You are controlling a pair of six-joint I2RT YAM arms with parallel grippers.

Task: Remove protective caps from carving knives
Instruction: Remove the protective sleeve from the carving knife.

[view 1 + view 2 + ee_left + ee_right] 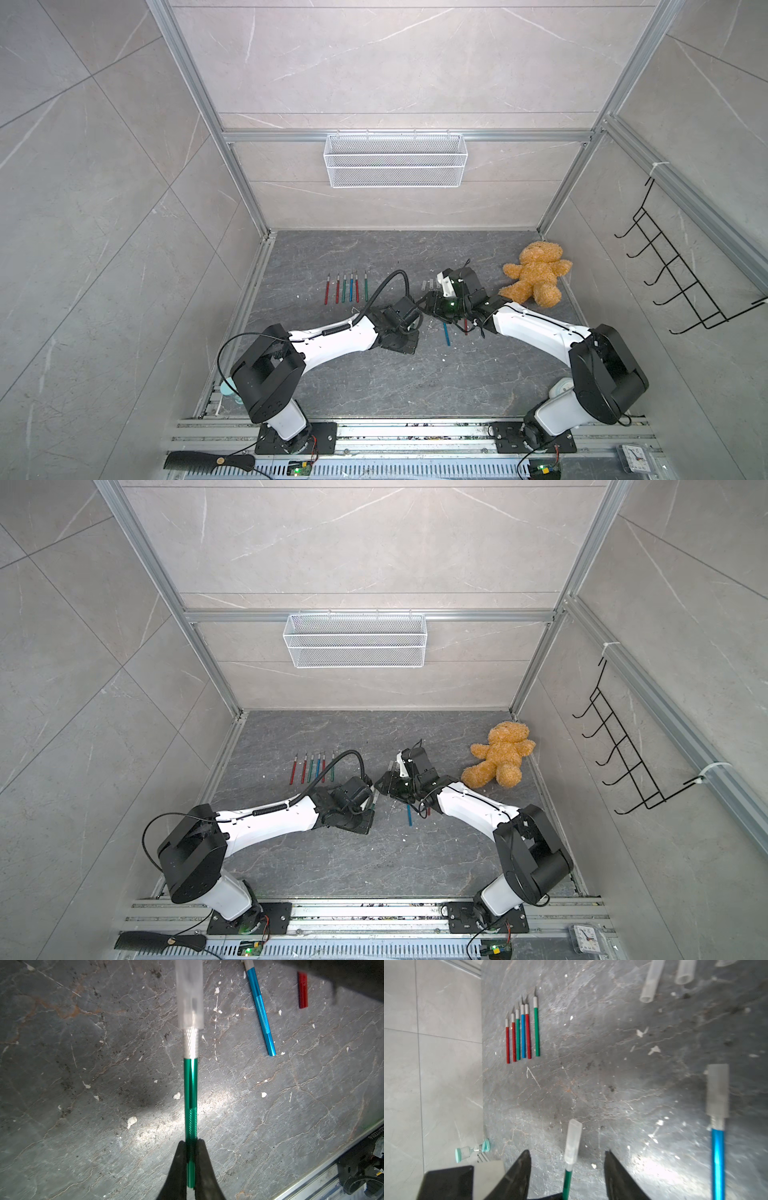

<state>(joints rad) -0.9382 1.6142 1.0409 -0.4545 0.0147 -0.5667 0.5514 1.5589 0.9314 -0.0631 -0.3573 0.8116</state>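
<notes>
The left gripper point(191, 1144) is clamped on the handle end of the green knife point(190, 1084). The cap point(572, 1140) on this knife's tip sits between the parted jaws of the right gripper point(568, 1153), touching neither. Six uncapped knives point(522, 1032) lie in a row well apart.

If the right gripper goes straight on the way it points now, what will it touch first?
The right gripper would probably meet the translucent cap on the green knife first; it stands between the open jaws. The left gripper holds that knife.
</notes>
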